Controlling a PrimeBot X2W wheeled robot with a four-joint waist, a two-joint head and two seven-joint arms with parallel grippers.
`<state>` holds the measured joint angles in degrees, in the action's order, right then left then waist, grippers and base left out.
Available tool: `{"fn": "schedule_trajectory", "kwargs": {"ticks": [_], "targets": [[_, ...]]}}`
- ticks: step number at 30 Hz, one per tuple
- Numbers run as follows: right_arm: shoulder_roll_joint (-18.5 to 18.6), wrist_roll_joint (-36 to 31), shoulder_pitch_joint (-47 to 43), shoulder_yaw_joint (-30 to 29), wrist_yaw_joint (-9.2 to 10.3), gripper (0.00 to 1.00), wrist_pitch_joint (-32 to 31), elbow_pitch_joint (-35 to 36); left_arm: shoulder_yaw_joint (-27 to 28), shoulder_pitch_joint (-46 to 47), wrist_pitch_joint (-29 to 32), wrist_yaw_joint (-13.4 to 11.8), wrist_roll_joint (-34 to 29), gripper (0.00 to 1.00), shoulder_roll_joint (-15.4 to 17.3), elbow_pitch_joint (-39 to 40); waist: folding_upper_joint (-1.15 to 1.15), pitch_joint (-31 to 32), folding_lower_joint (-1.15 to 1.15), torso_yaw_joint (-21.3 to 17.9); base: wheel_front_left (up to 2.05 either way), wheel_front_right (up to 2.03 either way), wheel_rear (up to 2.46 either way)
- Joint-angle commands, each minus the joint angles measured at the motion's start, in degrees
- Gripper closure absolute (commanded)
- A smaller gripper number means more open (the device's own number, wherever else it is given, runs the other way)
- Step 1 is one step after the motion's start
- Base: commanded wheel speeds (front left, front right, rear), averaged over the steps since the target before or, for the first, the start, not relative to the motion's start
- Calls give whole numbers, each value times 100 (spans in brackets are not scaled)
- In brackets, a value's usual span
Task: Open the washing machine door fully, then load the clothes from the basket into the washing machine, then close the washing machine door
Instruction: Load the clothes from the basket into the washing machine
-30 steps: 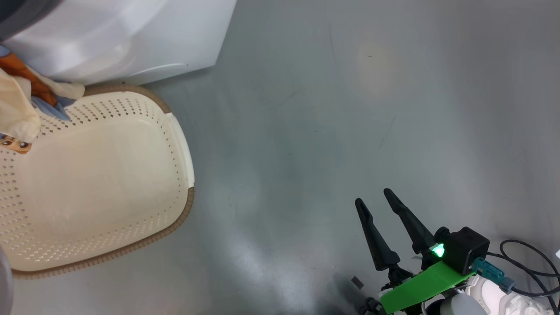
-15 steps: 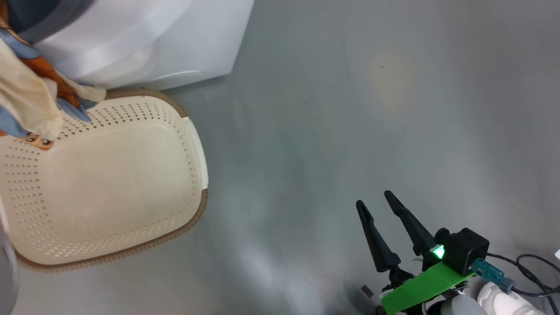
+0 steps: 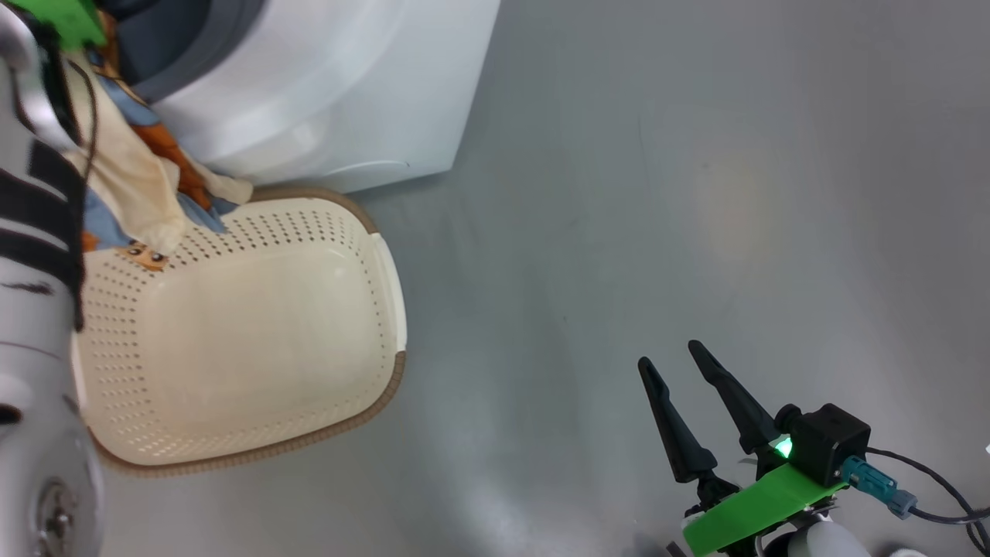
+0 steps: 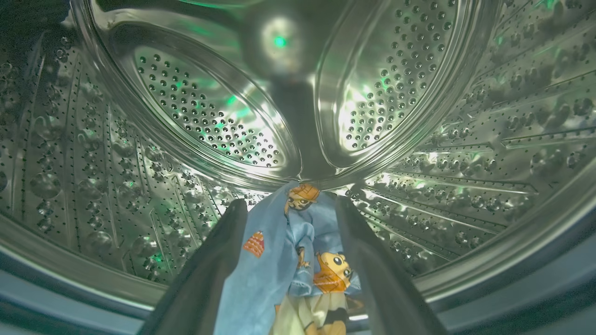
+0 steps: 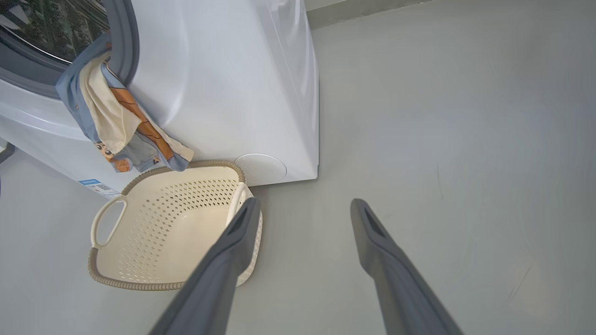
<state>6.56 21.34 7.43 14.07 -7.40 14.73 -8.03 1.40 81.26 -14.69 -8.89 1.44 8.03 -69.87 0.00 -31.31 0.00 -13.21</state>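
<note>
My left gripper (image 4: 291, 202) is inside the washing machine's (image 5: 223, 83) drum (image 4: 209, 116), fingers spread wide. The clothes (image 4: 265, 274) lie between them and trail out over its gasket (image 5: 123, 42). The basket (image 5: 139, 284) just in front shows a bare floor. Further right, my right gripper (image 5: 306, 201) holds nothing, fingers parted.

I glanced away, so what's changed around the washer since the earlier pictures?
The head camera swung: the washing machine and the basket now sit further right in its view, and the left forearm has come in at the left edge. The clothes still hang from the opening over the basket's rim, the left gripper open around them. The right gripper stays open, low right.
</note>
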Motion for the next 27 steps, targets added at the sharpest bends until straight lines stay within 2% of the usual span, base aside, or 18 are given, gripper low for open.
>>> {"fn": "schedule_trajectory", "kwargs": {"ticks": [1,16,27], "targets": [[65,33,-32,105,-9,0,27,82,33,-151,-29,-29,34,0,171,176,0,202,0,161,0,0,0],[117,4,-39,-57,-9,0,27,23,168,-1370,-30,234,472,0,-268,850,0,1000,0,684,0,0,0],[126,-41,-113,-269,-9,0,27,1,162,-2756,-30,494,766,0,-489,1790,0,1554,0,1065,0,0,0]]}}
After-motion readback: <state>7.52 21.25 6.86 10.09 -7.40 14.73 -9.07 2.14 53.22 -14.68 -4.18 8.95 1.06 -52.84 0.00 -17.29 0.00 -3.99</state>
